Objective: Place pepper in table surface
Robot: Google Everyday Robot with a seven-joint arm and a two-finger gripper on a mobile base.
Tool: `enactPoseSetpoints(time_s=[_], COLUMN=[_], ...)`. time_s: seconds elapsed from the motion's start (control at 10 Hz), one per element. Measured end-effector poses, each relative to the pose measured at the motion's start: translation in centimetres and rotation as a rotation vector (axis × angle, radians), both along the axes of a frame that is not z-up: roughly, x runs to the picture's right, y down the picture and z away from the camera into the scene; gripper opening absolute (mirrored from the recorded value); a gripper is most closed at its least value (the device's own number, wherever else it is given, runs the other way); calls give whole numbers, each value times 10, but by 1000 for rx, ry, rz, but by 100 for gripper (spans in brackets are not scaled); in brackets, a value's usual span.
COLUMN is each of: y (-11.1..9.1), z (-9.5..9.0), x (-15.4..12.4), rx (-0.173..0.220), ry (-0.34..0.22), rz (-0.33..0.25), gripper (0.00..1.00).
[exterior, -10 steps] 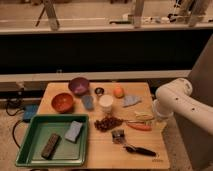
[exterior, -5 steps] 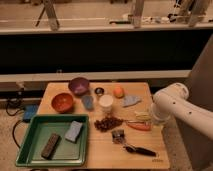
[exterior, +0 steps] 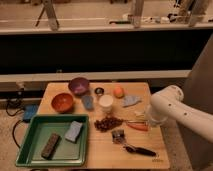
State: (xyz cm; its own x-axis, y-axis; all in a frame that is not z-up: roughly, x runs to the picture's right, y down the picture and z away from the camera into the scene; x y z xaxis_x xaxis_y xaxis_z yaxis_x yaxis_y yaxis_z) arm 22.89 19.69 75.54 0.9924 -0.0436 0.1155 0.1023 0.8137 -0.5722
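Gripper (exterior: 145, 119) low at the table's right edge, mostly hidden by the white arm (exterior: 172, 107); can't tell if open or closed. Nearest: black-handled tool (exterior: 138, 149) and green tray (exterior: 30, 157) at front left. Pepper (exterior: 136, 125) lies flat on the table surface (exterior: 100, 156), just beside the gripper, right of a brown cluster (exterior: 106, 123). Further back: white cup (exterior: 105, 103), red bowl (exterior: 62, 102), orange fruit (exterior: 118, 92), purple bowl (exterior: 78, 85).
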Motion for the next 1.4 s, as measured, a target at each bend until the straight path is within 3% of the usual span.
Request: enactPoseSetpoints(time_s=[0.1,0.4,1.4], y=[1,11,30], z=[1,11,37], x=[-1,-6,-18], rx=[-1,-13,-46], ry=[-2,-20,-49], rz=[3,-2,0], gripper=[74,80,80])
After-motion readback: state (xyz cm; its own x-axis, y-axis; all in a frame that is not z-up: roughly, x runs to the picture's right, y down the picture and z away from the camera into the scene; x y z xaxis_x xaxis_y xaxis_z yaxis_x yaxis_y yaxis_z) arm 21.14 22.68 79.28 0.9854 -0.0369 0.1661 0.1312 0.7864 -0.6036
